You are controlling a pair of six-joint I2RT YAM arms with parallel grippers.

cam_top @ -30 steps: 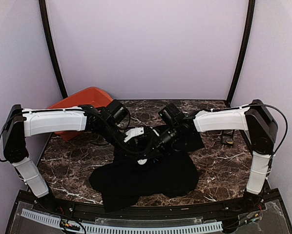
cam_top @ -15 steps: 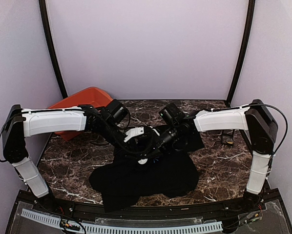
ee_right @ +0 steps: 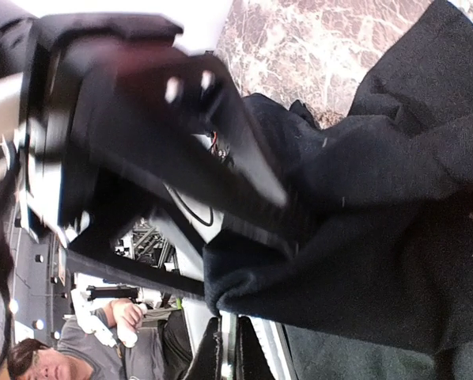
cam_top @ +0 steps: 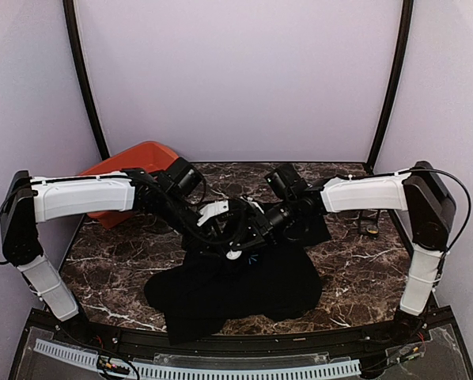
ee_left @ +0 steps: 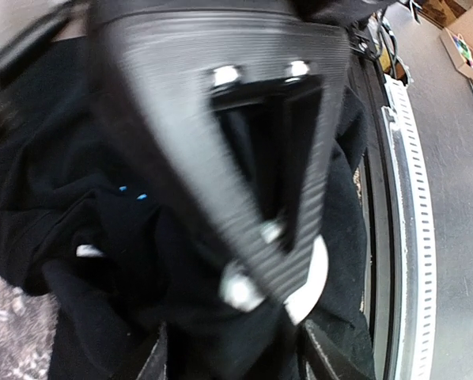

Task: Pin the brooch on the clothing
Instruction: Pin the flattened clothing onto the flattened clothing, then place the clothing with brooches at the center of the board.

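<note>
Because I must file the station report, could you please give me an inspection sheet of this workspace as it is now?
Surface: dark marble table, white-veined.
Job's things: black T-shirt bunched near the front edge, blue print showing; small white round item, likely the brooch, on the shirt under the grippers.
Clutter: orange bin at rear left; small dark item at right.
Hands: left hand fingers apart over the shirt; right hand shut, apparently pinching a shirt fold.
Cables: black cable looping off the right arm.
Surroundings: lilac walls, black poles; person in grey beyond the table.
</note>
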